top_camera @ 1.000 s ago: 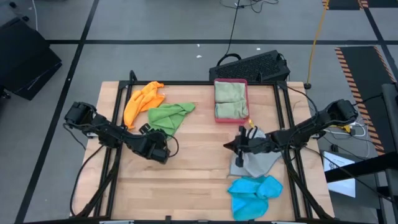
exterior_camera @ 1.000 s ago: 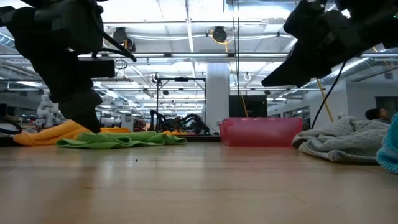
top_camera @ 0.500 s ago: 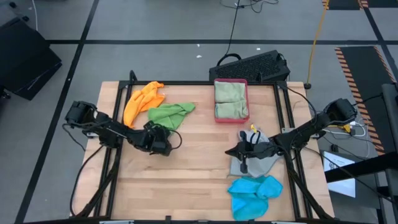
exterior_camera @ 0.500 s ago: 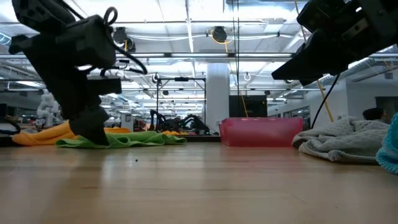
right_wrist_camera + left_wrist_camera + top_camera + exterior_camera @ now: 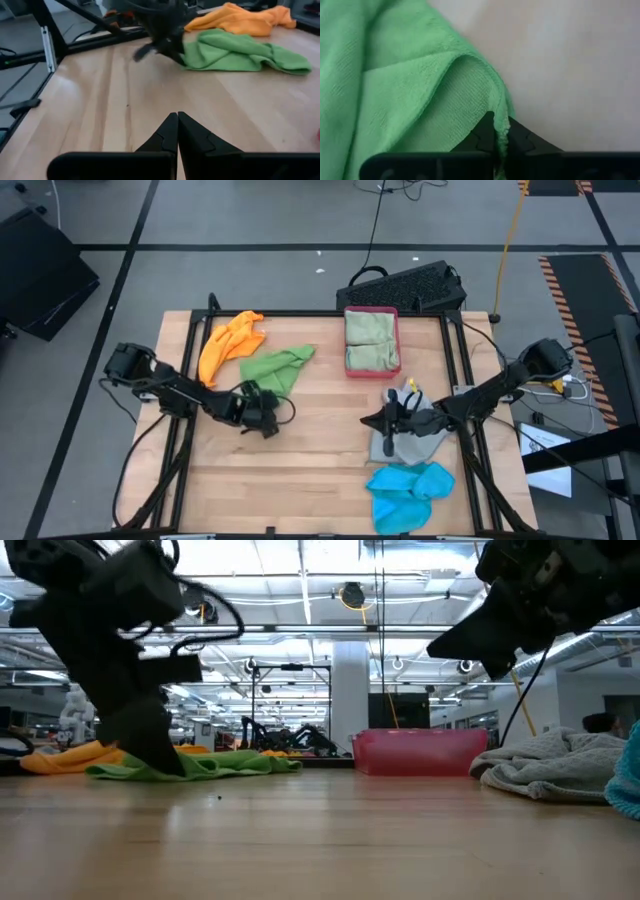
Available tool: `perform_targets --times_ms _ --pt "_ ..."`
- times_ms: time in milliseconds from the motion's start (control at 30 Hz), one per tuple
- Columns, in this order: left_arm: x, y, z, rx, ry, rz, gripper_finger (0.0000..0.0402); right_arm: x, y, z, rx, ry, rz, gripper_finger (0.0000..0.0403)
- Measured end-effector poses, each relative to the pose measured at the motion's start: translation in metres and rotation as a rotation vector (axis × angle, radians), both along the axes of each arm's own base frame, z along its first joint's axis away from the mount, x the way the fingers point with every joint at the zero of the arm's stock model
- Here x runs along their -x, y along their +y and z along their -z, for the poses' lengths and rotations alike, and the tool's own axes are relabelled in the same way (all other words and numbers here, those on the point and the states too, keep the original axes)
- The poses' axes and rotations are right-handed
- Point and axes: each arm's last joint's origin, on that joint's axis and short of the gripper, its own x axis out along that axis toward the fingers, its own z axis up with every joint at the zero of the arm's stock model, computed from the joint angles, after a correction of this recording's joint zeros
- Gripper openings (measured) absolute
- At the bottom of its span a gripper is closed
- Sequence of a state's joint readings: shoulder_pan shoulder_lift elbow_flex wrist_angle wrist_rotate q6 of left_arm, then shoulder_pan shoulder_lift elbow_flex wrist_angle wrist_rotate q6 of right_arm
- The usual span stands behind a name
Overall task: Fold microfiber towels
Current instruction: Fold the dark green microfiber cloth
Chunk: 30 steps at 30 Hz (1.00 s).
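Obs. 1: Left gripper (image 5: 496, 137) is pinching the near edge of the bright green towel (image 5: 272, 366); in the left wrist view the cloth's hem is running down between the two pressed-together fingertips (image 5: 482, 134). A second back those fingers were spread, a little farther to the left and just off the cloth.

Obs. 2: Agreed. In the low view the left arm is standing over the green towel's near corner, the tip down at the wood, where earlier it was sitting farther left over the orange one. The green towel's outline is looking slightly pulled at that corner, otherwise lying where it was.

Obs. 1: Right gripper (image 5: 177, 131) is hovering with its fingers pressed together, holding nothing, above bare wood beside the grey towel (image 5: 415, 442). It is sitting slightly closer to the table's front than a second ago.

Obs. 2: Orange towel (image 5: 230, 340) is lying crumpled at the back left of the table (image 5: 310, 450), touching the green one. Blue towel (image 5: 408, 490) is lying bunched at the front right, just in front of the grey. Pale sage towels (image 5: 371, 340) are resting folded in the pink-red tray (image 5: 371, 311) at the back centre. None of these is showing any shift.
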State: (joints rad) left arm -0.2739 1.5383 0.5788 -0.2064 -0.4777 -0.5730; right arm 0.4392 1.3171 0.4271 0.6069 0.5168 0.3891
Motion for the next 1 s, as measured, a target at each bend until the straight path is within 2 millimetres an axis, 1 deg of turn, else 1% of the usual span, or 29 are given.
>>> perform_targets --times_ms 67,167,267,367,567,733,867,1000 --pt "-0.006 -0.012 -0.008 0.032 -0.026 0.051 0.0018 -0.003 0.005 0.004 -0.023 -0.020 0.001 0.0002" --pt "-0.015 -0.031 -0.021 0.053 -0.082 0.109 0.0006 -0.011 0.014 0.010 -0.039 -0.051 -0.017 0.0002" --pt "-0.018 -0.047 -0.031 0.072 -0.126 0.147 0.0010 -0.026 0.024 0.015 -0.035 -0.046 -0.025 0.0002" --pt "-0.020 -0.060 -0.037 0.088 -0.183 0.185 0.0024 -0.046 0.035 0.021 -0.024 -0.029 -0.028 0.0002" --pt "-0.021 -0.077 -0.044 0.148 -0.294 0.211 0.0039 -0.095 0.061 0.024 0.032 -0.033 -0.092 0.0002" --pt "-0.018 -0.089 -0.047 0.149 -0.333 0.256 0.0055 -0.128 0.079 0.021 0.080 0.021 -0.118 0.0002" --pt "-0.015 -0.096 -0.049 0.144 -0.371 0.252 0.0068 -0.144 0.087 0.023 0.112 0.089 -0.121 0.0002" --pt "-0.017 -0.099 -0.053 0.117 -0.409 0.274 0.0081 -0.148 0.089 0.024 0.132 0.106 -0.126 0.0002"
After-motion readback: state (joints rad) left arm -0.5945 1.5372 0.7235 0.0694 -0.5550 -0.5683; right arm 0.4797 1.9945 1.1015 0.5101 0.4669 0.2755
